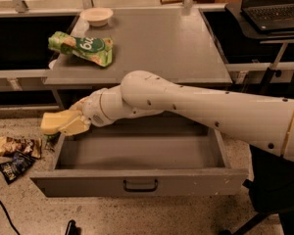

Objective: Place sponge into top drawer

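The sponge (55, 122), a pale yellow block, is pinched at the tip of the hand (72, 124), with the fingers pressed against its near end so that most of it sticks out beyond them. It hangs in the air above the left wall of the top drawer (186, 182), partly over the floor beyond that wall. It touches neither the drawer nor the floor.

The drawer is pulled open below the hand and to the arm's side of it, and its dark handle (140, 185) sits at the middle of the front panel. The white arm (201, 106) reaches across the drawer from the right.

Beyond and above the hand is the grey worktop (161, 43), with a green snack bag (81, 47) on it and a white bowl (97, 16) farther back. Below the hand, on the floor, lie crumpled wrappers (17, 153). A laptop (274, 6) sits well away, past the worktop.
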Motion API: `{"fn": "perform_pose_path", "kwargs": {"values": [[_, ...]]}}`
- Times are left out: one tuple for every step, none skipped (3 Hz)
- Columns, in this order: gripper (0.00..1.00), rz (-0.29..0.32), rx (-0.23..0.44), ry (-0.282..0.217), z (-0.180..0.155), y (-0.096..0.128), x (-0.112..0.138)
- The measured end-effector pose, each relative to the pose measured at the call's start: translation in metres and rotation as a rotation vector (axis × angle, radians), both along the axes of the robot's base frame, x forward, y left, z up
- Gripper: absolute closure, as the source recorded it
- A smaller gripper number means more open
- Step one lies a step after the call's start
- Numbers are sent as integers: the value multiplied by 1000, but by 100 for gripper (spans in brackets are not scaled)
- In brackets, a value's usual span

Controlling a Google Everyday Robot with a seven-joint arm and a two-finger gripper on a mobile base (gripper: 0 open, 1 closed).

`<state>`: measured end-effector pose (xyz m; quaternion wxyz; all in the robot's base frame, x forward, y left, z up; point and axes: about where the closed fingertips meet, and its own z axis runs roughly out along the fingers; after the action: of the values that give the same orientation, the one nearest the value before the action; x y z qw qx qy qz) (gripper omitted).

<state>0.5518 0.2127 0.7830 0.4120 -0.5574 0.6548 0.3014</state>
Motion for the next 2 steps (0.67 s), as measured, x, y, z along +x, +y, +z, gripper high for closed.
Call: {"fn": "perform_pose_path", "kwargs": {"values": [[100,-5,-49,6,-8,2,2],[100,-61,-147,11,-33,-6,10]]}}
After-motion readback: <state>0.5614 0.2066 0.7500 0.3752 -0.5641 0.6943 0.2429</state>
